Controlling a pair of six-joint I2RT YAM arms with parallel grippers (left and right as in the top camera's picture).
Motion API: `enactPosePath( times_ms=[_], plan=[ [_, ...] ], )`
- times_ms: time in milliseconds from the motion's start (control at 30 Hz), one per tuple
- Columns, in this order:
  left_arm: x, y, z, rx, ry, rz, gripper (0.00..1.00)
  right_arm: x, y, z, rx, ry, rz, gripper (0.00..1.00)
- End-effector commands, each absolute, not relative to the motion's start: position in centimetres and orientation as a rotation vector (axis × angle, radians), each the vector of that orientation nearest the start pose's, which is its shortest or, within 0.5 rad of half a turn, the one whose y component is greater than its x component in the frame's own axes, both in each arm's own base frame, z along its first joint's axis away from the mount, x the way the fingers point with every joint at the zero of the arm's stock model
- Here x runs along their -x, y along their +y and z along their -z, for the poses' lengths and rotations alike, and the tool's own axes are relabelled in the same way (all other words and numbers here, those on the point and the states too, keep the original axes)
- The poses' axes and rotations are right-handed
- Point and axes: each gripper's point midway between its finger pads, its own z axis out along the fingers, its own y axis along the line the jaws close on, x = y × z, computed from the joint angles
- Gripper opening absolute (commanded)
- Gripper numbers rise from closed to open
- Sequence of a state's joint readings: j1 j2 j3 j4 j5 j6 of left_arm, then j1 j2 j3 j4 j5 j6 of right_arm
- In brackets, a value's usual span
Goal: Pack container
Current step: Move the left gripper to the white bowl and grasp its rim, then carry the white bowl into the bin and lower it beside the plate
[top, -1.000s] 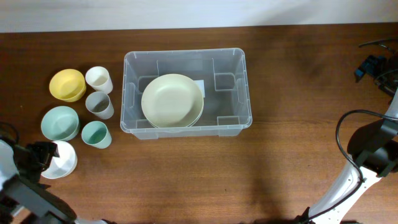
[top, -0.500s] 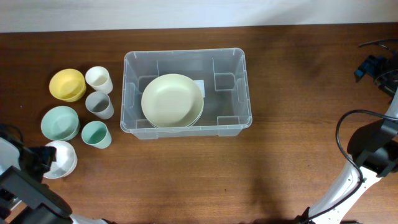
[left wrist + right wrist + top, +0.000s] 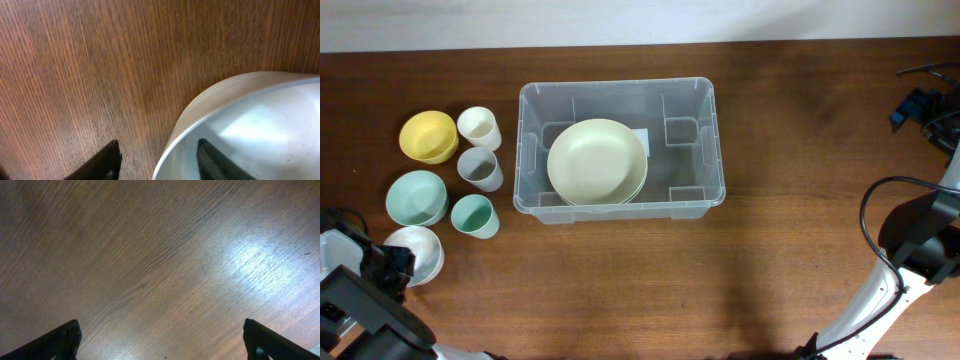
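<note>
Left gripper (image 3: 157,162) straddles the rim of a white bowl (image 3: 250,115), jaws part-open, nothing gripped; right gripper (image 3: 162,342) hangs wide open over the table (image 3: 150,255). The container (image 3: 718,140), a plate (image 3: 597,160) inside, sits at the bowl's 2 o'clock

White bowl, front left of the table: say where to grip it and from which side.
Pinch the white bowl by its thin rim, one finger inside, one outside, coming down from above at its near-left edge. It sits open side up and looks too wide to span; the pale green bowl crowds its far side. The left gripper straddles that rim there.
</note>
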State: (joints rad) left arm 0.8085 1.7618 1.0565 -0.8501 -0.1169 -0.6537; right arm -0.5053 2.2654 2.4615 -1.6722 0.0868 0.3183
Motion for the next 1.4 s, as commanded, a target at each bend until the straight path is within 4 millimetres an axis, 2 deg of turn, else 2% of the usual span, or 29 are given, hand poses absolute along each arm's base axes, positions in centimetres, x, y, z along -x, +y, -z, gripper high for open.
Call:
enactPosePath(
  times_ms=[0, 33, 67, 133, 267, 400, 533, 567, 633, 667, 800, 867, 900, 933, 967, 1000, 1033, 1133, 1200, 1267, 1367],
  plan=[
    [-18.4, 22.8, -0.7, 2.124, 2.334, -0.206, 0.32, -37.6, -22.7, -18.7, -1.231, 2.772, 0.164, 0.99],
    [-18.3, 22.7, -0.6, 2.125, 2.336, -0.207, 0.21, -37.6, -22.7, -18.7, -1.231, 2.772, 0.164, 0.99],
    [-18.3, 22.7, -0.6, 2.125, 2.337, -0.207, 0.17, -37.6, -22.7, -18.7, -1.231, 2.772, 0.164, 0.99],
    [-18.3, 22.7, -0.6, 2.126, 2.337, -0.206, 0.01, -37.6, -22.7, -18.7, -1.231, 2.772, 0.164, 0.99],
    [-18.3, 22.7, -0.7, 2.126, 2.337, -0.207, 0.01, -37.6, -22.7, -18.7, -1.231, 2.772, 0.164, 0.99],
    [-17.8, 23.4, -2.0, 2.177, 2.314, -0.186, 0.01, -37.6, -22.7, -18.7, -1.231, 2.772, 0.164, 0.99],
    [-17.7, 25.0, -6.3, 2.243, 2.228, -0.108, 0.01, -37.6, -22.7, -18.7, -1.231, 2.772, 0.164, 0.99],
    [-18.2, 25.2, -8.3, 2.244, 2.189, -0.037, 0.01, -37.6, -22.7, -18.7, -1.231, 2.772, 0.164, 0.99],
    [-19.2, 25.1, -10.6, 2.213, 2.150, 0.054, 0.01, -37.6, -22.7, -18.7, -1.231, 2.772, 0.164, 0.99],
    [-19.8, 25.0, -11.8, 2.183, 2.138, 0.093, 0.01, -37.6, -22.7, -18.7, -1.231, 2.772, 0.164, 0.99],
    [-23.9, 22.5, -17.7, 1.849, 2.158, 0.343, 0.01, -37.6, -22.7, -18.7, -1.231, 2.772, 0.164, 0.99],
    [-26.3, 19.9, -21.2, 1.648, 2.156, 0.474, 0.01, -37.6, -22.7, -18.7, -1.231, 2.772, 0.164, 0.99],
    [-27.8, 17.9, -23.5, 1.515, 2.152, 0.534, 0.01, -37.6, -22.7, -18.7, -1.231, 2.772, 0.164, 0.99],
    [-28.8, 16.7, -24.8, 1.430, 2.152, 0.560, 0.01, -37.6, -22.7, -18.7, -1.231, 2.772, 0.164, 0.99],
    [-31.0, 13.0, -27.7, 1.218, 2.157, 0.609, 0.01, -37.6, -22.7, -18.7, -1.231, 2.772, 0.164, 0.99],
    [-32.2, 10.9, -29.1, 1.114, 2.161, 0.630, 0.01, -37.6, -22.7, -18.7, -1.231, 2.772, 0.164, 0.99],
    [-33.7, 7.8, -30.7, 0.966, 2.167, 0.660, 0.01, -37.6, -22.7, -18.7, -1.231, 2.772, 0.164, 0.99],
    [-37.1, -0.6, -33.5, 0.637, 2.168, 0.704, 0.01, -37.6, -22.7, -18.7, -1.231, 2.772, 0.164, 0.99],
    [-38.8, -7.0, -33.7, 0.443, 2.183, 0.677, 0.01, -37.6, -22.7, -18.7, -1.231, 2.772, 0.164, 0.99],
    [-39.6, -11.5, -32.8, 0.337, 2.204, 0.648, 0.01, -37.6, -22.7, -18.7, -1.231, 2.772, 0.164, 0.99],
    [-41.1, -18.9, -29.5, 0.190, 2.253, 0.618, 0.01, -37.6, -22.7, -18.7, -1.231, 2.772, 0.164, 0.99]
  ],
)
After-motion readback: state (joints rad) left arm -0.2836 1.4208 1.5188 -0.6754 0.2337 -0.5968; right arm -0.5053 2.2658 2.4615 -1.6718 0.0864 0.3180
